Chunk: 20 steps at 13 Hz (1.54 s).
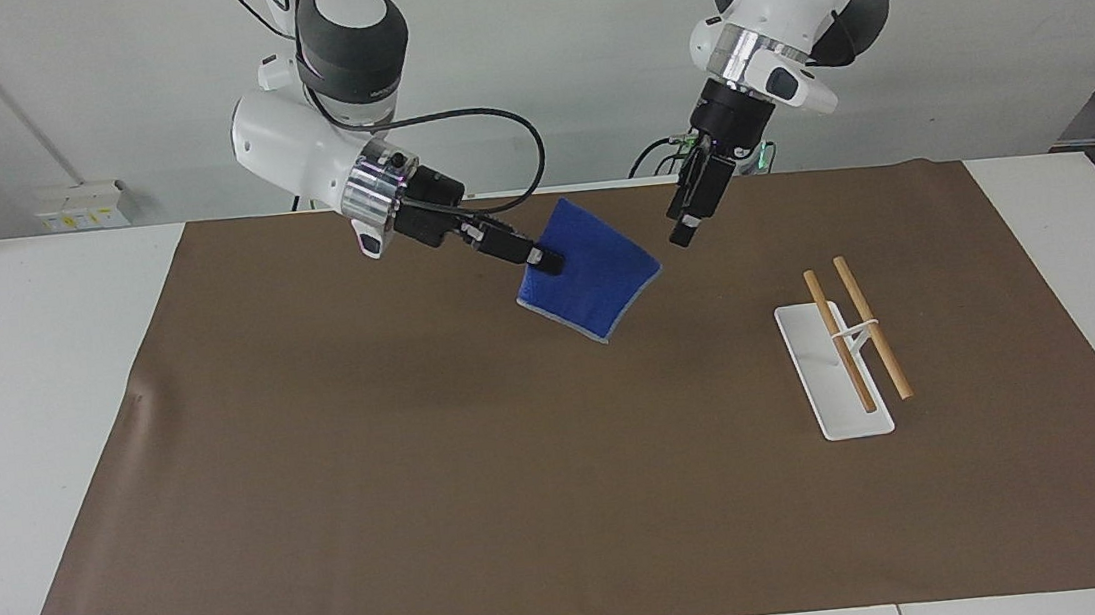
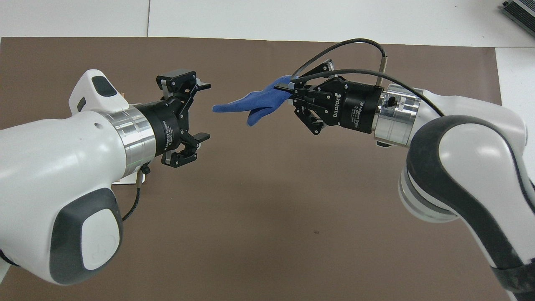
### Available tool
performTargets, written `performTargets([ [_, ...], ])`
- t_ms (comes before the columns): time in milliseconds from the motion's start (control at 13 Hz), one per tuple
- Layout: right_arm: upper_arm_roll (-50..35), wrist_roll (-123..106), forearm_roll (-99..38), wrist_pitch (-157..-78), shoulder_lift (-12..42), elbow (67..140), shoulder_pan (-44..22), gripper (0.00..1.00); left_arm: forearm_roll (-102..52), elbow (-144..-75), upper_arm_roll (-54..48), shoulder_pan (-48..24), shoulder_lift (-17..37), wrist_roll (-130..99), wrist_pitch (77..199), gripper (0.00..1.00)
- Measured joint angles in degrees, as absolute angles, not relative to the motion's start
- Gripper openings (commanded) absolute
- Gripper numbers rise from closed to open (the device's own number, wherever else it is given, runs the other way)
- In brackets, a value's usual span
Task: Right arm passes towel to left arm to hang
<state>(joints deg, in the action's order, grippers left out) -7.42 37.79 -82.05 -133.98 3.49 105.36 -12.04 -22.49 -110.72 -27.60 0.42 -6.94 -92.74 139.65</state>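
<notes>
The bright-blue towel (image 1: 590, 278) hangs in the air over the middle of the brown mat, and it also shows in the overhead view (image 2: 246, 104). My right gripper (image 1: 543, 263) is shut on one edge of the towel and holds it out sideways, as the overhead view (image 2: 282, 88) also shows. My left gripper (image 1: 684, 229) is open in the air, close to the towel's free end without touching it. In the overhead view (image 2: 205, 110) its jaws stand wide apart, facing the towel.
A white rack base (image 1: 836, 385) with two wooden rods (image 1: 871, 327) stands on the brown mat (image 1: 424, 480) toward the left arm's end. In the overhead view the left arm hides nearly all of the rack.
</notes>
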Motion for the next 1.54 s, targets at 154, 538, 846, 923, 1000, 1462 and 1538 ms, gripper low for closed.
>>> performTargets([
  [154, -7.4, 37.8, -82.3, -134.0, 3.3, 105.5, -12.0, 0.0, -22.6, -111.5, -28.5, 0.4, -6.5, -93.1, 141.4, 1.0],
  [538, -7.4, 37.8, -82.4, -134.2, 3.3, 105.7, -12.0, 0.0, -22.7, -111.6, -30.2, 0.4, -5.4, -94.7, 143.8, 1.0],
  [846, -7.4, 37.8, -83.7, -134.2, 3.3, 105.9, -12.3, 0.0, -22.7, -111.6, -30.4, 0.4, -5.4, -96.7, 143.9, 0.13],
  [923, -7.4, 37.8, -83.9, -134.2, 3.3, 106.0, -12.3, 0.0, -22.7, -111.6, -30.5, 0.4, -5.4, -96.9, 144.0, 0.0],
  [1000, -7.4, 37.8, -83.9, -134.6, 3.3, 106.0, -12.4, 0.0, -22.7, -111.6, -30.5, 0.4, -5.4, -96.9, 144.0, 0.0],
  [1462, -7.5, 37.8, -84.0, -140.0, 3.3, 106.4, -15.3, 0.01, -22.8, -111.6, -30.5, 1.4, -5.4, -97.0, 144.2, 0.0],
  [1538, -7.5, 37.8, -84.0, -140.0, 3.3, 106.4, -15.3, 0.15, -22.8, -111.6, -30.5, 1.6, -5.3, -97.0, 144.2, 0.0],
])
